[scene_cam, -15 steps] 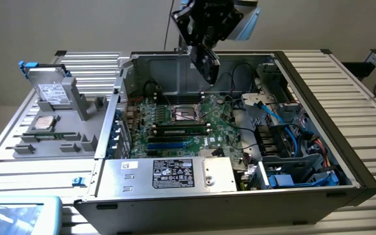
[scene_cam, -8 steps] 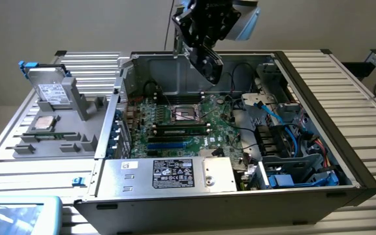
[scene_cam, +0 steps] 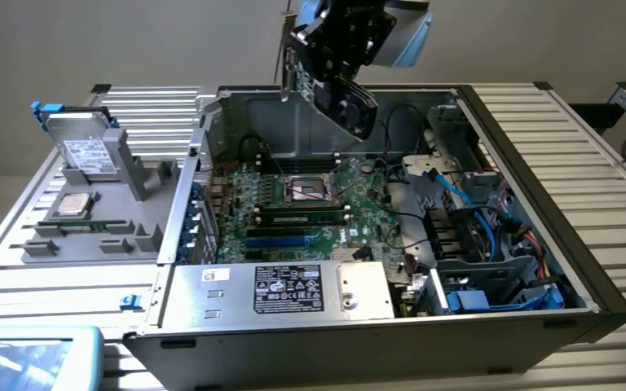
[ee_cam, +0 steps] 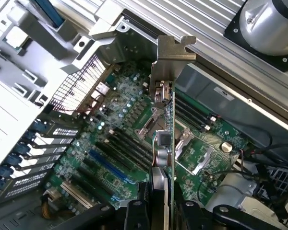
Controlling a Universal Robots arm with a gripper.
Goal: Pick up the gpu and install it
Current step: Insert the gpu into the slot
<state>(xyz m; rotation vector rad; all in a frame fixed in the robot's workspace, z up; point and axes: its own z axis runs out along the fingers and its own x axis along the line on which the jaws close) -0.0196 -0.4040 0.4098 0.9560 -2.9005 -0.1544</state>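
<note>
The gpu (scene_cam: 351,106) hangs tilted above the open computer case (scene_cam: 531,269), over the motherboard (scene_cam: 291,208) and clear of it. The bracket end faces the case's slotted rear wall. It is a thin green board with a black cooler on one face. The tool (ee_cam: 161,211) pinches the card between partly closed fingers.

You have even, cool light in the exterior view: the ribbed table (scene_cam: 574,138) reads bright, while the case (scene_cam: 378,342) interior toward the lower right of the frame falls into shadow. In the wrist view the gpu (ee_cam: 169,72) bracket and a metal cylinder (ee_cam: 271,24) catch pale glare; the motherboard (ee_cam: 120,143) beneath sits dimmer, its shadows soft.
</note>
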